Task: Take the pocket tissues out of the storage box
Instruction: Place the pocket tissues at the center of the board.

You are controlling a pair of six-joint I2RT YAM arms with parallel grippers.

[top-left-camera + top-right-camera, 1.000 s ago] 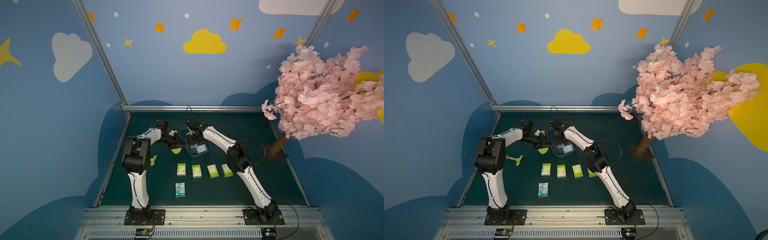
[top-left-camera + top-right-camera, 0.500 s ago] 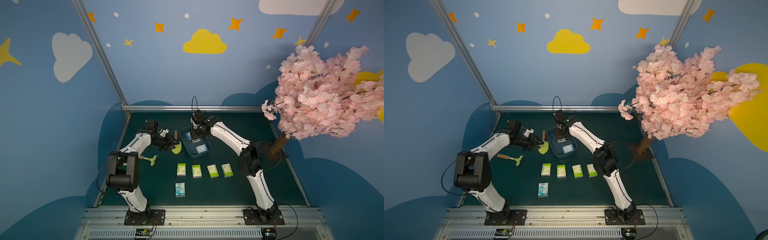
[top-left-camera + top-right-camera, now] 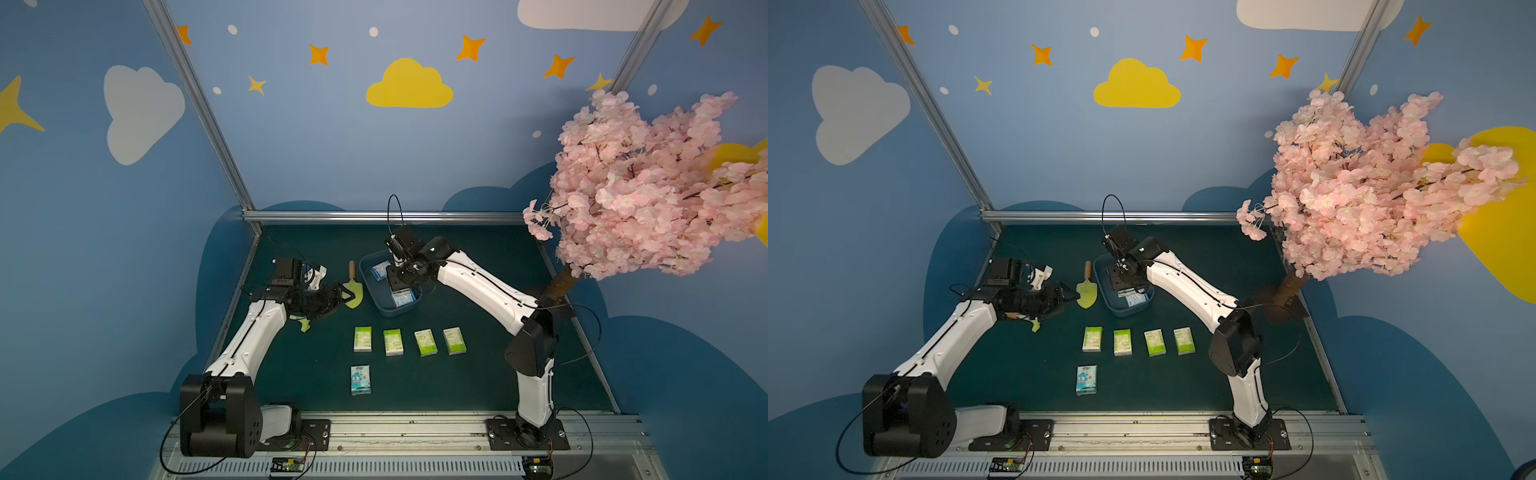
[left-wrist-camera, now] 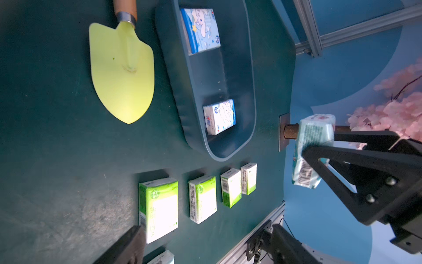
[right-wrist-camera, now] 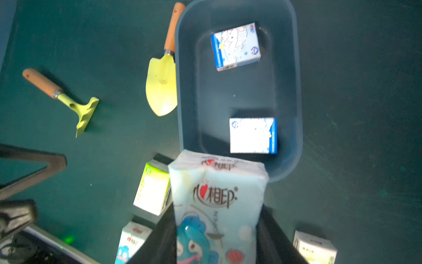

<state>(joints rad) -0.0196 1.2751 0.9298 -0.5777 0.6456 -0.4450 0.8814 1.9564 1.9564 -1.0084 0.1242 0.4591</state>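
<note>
Right wrist view puts the light-blue pocket tissue pack [image 5: 217, 205] squarely in the right jaws, one jaw clamped on each long side, its long axis running straight out from them — it hangs clear above the storage box [image 5: 294, 96], toward the near end. Two others lie flat on the box floor, well apart: the far pack [image 5: 235, 45] and the near pack [image 5: 252, 134]. In both top views four green packs [image 3: 393, 342] sit in a row on the tabletop [image 3: 478, 386] just near of the box, and a lone blue pack [image 3: 360, 379] lies nearer again, below the row's left end. The bare patch to that pack's right looks the likely landing place, so the carry runs from the box toward the near edge — a job for the right arm, which has the load. The left jaws are spread wide and empty, hovering left of the box beside the trowel [image 4: 121, 75]
</note>
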